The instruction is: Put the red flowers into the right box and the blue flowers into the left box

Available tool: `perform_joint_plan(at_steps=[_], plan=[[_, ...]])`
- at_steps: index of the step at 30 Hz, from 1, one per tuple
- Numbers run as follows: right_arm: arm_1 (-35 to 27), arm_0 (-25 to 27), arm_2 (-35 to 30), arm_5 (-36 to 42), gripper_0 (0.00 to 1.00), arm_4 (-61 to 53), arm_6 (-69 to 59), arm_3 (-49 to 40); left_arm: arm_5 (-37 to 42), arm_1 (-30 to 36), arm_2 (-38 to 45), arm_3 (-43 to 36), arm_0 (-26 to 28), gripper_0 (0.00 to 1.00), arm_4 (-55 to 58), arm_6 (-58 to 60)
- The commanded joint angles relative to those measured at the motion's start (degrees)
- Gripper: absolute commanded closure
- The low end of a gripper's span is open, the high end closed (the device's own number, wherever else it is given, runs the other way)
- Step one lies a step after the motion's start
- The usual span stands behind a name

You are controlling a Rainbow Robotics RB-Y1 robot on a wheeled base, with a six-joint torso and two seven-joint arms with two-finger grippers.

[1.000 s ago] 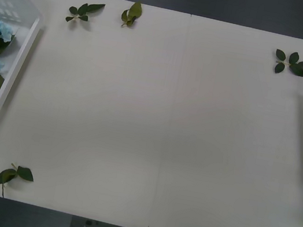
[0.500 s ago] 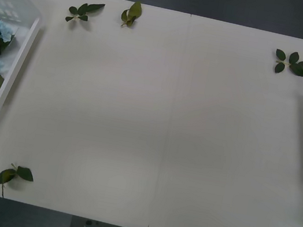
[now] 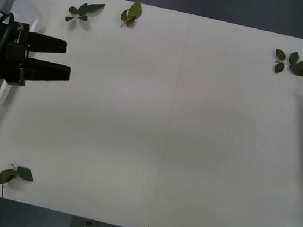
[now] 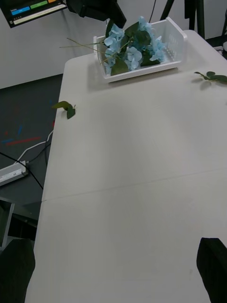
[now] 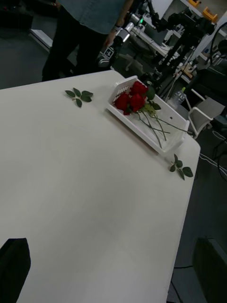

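White right box (image 5: 161, 137) holding red flowers (image 5: 132, 98), left claw (image 3: 67, 60) parted, empty.

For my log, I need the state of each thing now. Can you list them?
Red flowers: lying in the right box.
Blue flowers: lying in the left box.
Left gripper: open, empty, beside the left box.
Right gripper: open, empty.
Leaf sprigs: loose on the table.

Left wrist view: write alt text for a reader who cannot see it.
Three red flowers lie in the right box at the far end of a white table, stems trailing along it. Loose leaf sprigs lie near the box, and the left gripper's fingers are open.
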Motion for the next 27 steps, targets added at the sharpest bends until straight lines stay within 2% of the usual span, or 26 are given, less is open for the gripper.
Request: perform_joint_plan(at_steps=[1, 12, 27], plan=[[-1.2, -0.6, -1.2, 0.3, 0.00, -0.1, 0.6, -0.7, -0.4, 0.5, -2.2, -2.2, -4.0, 0.00, 0.3, 2.0], [-1.2, -0.6, -1.2, 0.3, 0.00, -0.1, 0.6, -0.7, -4.7, -2.4, -7.4, -9.5, -4.7, 0.00, -0.9, 1.9], [-1.2, -0.6, -1.2, 0.3, 0.00, -0.1, 0.6, -0.7, -4.7, -2.7, -8.5, -10.4, -4.6, 0.00, -1.3, 1.8]])
